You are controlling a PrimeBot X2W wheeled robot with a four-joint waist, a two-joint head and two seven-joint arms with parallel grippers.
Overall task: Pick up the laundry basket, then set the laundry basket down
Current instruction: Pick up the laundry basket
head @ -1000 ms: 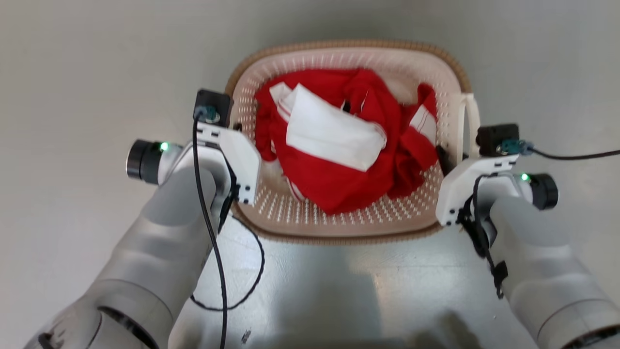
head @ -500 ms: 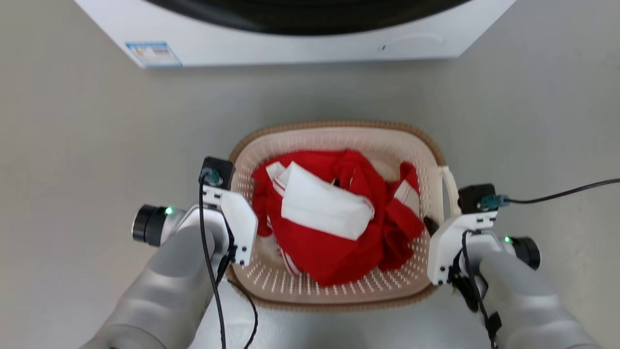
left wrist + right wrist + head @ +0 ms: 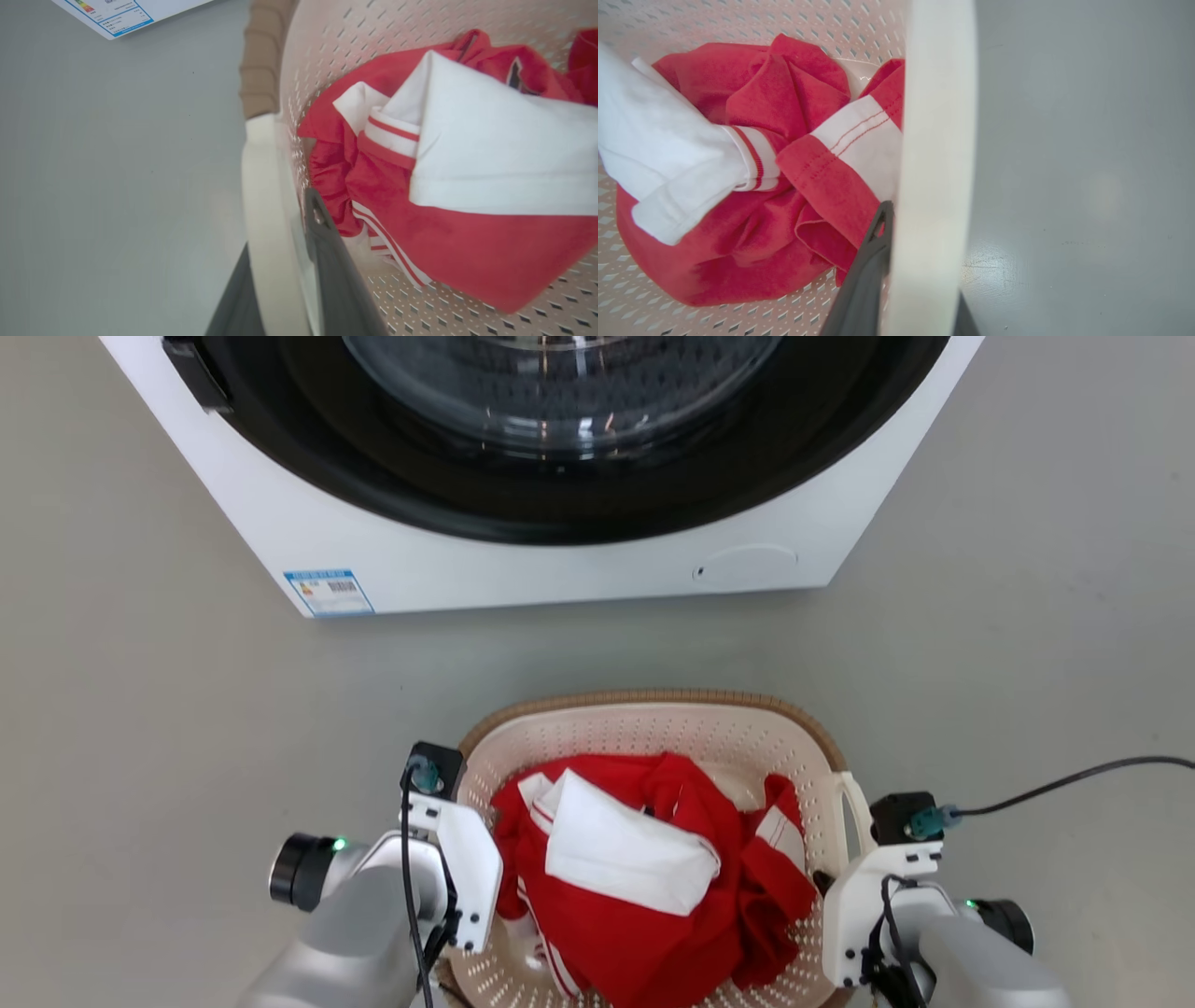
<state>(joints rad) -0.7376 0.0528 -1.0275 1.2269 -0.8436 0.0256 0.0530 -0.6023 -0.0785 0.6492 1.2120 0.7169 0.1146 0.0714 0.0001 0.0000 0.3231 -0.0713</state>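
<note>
The laundry basket [image 3: 653, 697], cream perforated plastic with a brown rim, sits at the bottom middle of the head view. It holds crumpled red and white clothes [image 3: 635, 859]. My left gripper [image 3: 280, 228] is shut on the basket's left white loop handle [image 3: 261, 186], with one dark finger [image 3: 334, 280] inside the basket and the other outside. My right gripper [image 3: 924, 247] is shut on the right loop handle [image 3: 936, 116], its inner finger [image 3: 864, 280] lying against the clothes. In the head view both white wrists flank the basket and cover the fingers.
A white front-loading washer [image 3: 560, 574] with a dark round door [image 3: 560, 392] stands across the top of the head view, with grey floor [image 3: 168, 728] between it and the basket. A black cable [image 3: 1074, 779] trails right from my right wrist.
The head camera has swung up, so the washer has come into the picture and the basket and both arms now sit lower. The left grip on its handle is unchanged; the right one has closed further.
</note>
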